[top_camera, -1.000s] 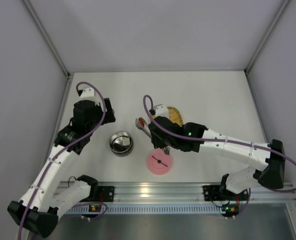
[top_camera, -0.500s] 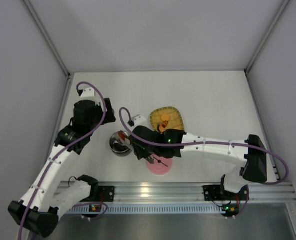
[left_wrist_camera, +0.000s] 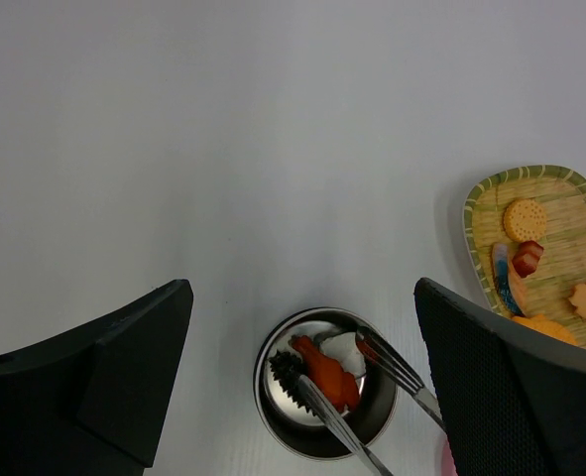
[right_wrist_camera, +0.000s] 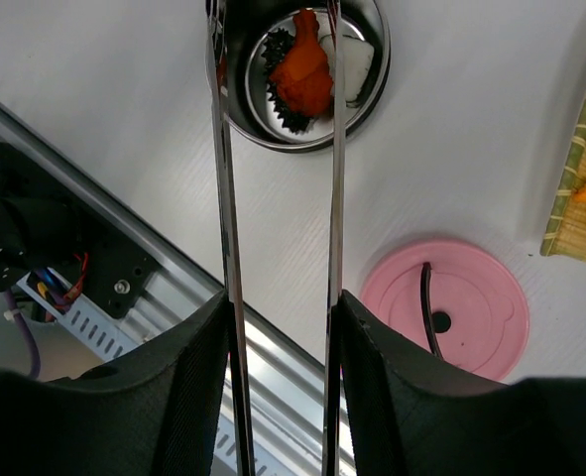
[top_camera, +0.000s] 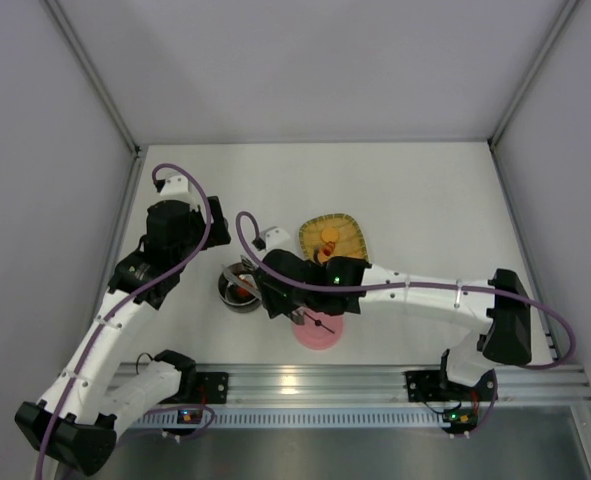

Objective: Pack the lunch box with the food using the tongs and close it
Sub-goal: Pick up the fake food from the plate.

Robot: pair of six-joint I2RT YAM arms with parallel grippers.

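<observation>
White table [top_camera: 415, 190], pale grey walls [top_camera: 305, 60]. Shiny steel lunch box [left_wrist_camera: 265, 382] holds orange, white, dark food [left_wrist_camera: 327, 373]. Right gripper [right_wrist_camera: 278, 327] pinches the tongs [right_wrist_camera: 334, 198]; left gripper [left_wrist_camera: 302, 296] spread.

Steel lunch box [left_wrist_camera: 372, 416] holds food [left_wrist_camera: 324, 372]; tongs [right_wrist_camera: 334, 198] tips straddling food.

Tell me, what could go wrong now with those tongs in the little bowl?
The tips of the tongs reach into the small steel lunch box; lifting out carelessly might catch its rim and tip it. The orange drumstick lies between the tips and could get dragged out.
</observation>
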